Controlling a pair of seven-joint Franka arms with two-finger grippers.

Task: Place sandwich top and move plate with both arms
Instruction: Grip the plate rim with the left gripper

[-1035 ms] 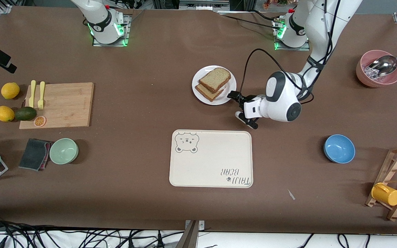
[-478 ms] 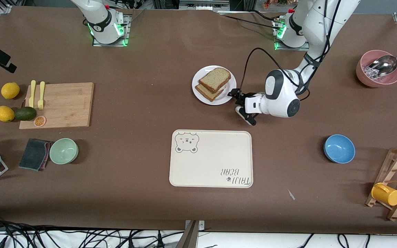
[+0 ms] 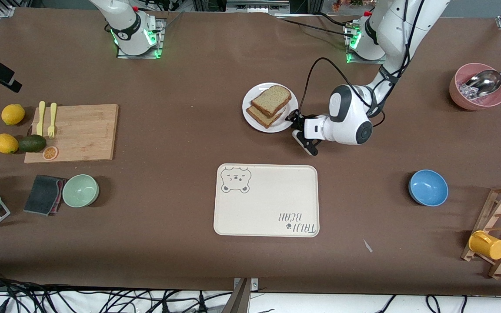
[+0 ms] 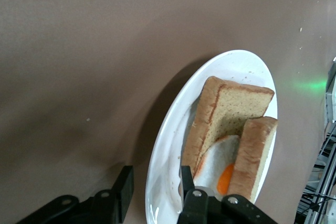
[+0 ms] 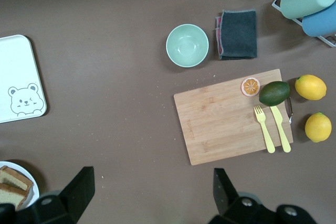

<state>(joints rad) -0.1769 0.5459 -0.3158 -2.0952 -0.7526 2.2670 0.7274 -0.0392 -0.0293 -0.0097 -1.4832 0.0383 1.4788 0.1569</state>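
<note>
The plate (image 3: 249,104) lies mid-table, toward the robots' bases. On it the sandwich top (image 3: 271,99) leans over a lower bread slice (image 3: 261,116). In the left wrist view a fried egg (image 4: 223,169) shows between the sandwich top (image 4: 257,150) and the lower slice (image 4: 231,108). My left gripper (image 3: 293,127) is at the plate's edge toward the left arm's end, tipped sideways and open. Its jaws straddle the plate (image 4: 168,145) rim, one finger inside and one outside with a gap. My right gripper (image 5: 152,179) waits open high over bare table.
A cream bear-print tray (image 3: 268,204) lies nearer the front camera than the plate. A blue bowl (image 3: 428,188), a pink bowl with a scoop (image 3: 478,87) and a wooden rack with a yellow cup (image 3: 487,245) are at the left arm's end. A cutting board (image 3: 74,132) and green bowl (image 3: 80,190) are at the right arm's end.
My left gripper has slid toward the plate until its jaws straddle the rim, and its fingers have drawn closer together. The sandwich and plate have not moved.
</note>
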